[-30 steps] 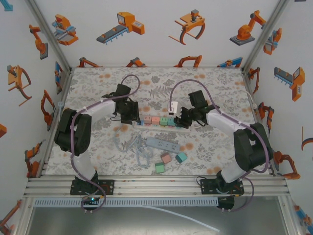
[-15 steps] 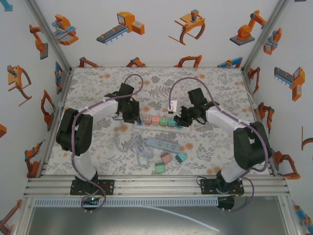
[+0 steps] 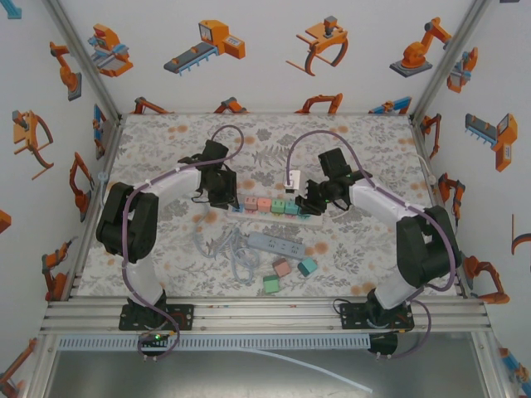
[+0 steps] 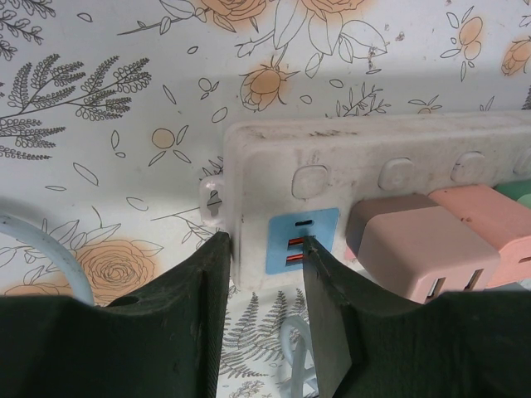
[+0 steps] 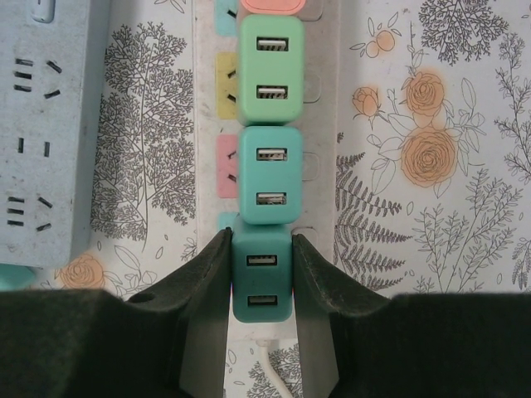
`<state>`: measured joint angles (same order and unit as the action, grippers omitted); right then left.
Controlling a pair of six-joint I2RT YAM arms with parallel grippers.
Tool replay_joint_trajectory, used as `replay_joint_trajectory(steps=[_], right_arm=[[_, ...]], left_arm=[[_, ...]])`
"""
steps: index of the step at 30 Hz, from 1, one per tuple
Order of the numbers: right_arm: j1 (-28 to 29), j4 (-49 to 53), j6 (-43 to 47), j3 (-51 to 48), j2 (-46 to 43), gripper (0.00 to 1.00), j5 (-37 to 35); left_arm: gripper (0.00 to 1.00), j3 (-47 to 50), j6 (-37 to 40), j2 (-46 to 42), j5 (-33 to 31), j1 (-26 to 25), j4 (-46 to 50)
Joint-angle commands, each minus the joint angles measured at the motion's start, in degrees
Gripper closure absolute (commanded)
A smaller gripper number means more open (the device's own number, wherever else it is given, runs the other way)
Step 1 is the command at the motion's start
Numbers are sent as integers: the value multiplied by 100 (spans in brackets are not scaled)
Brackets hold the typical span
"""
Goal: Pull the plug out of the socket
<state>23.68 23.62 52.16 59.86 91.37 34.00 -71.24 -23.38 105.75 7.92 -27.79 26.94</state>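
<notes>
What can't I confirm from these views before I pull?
- Teal plug prongs and seating: in the right wrist view, the plug's own body hides them, between the right gripper's fingers.
- Left gripper hold on the white power strip: in the left wrist view, the right-hand finger covers the contact, so clamped or just resting is unclear.
- Both grips in the top view: too small to judge.

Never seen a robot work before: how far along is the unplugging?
Done: three loose pastel plugs lie on the table, possibly pulled already. In hand: the left end effector straddles the end of the white plastic power strip; the right end effector pinches a teal square plug. Left: pulling it free.
</notes>
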Motion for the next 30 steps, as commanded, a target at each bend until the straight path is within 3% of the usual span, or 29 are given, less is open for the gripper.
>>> replay_joint_trajectory(steps=[1,14,18,24,30], right_arm=[[22,142,57,342,-235,81,158],[22,354,-143,407,-550,82,1],[22,341,-568,374,-903,82,1],[5,70,-2184,170,-1595,84,-269],[-336,-440,-4973,-275,-2473,85,-661]], left_arm=[[59,145,44,410,-669,-20,381],[57,146,68,298,-740,-49,361],[53,141,178,98,-408,-51,145],[46,173,349,-282,-191,-44,-62],[33,196,562,-784,-226,-51,-138]])
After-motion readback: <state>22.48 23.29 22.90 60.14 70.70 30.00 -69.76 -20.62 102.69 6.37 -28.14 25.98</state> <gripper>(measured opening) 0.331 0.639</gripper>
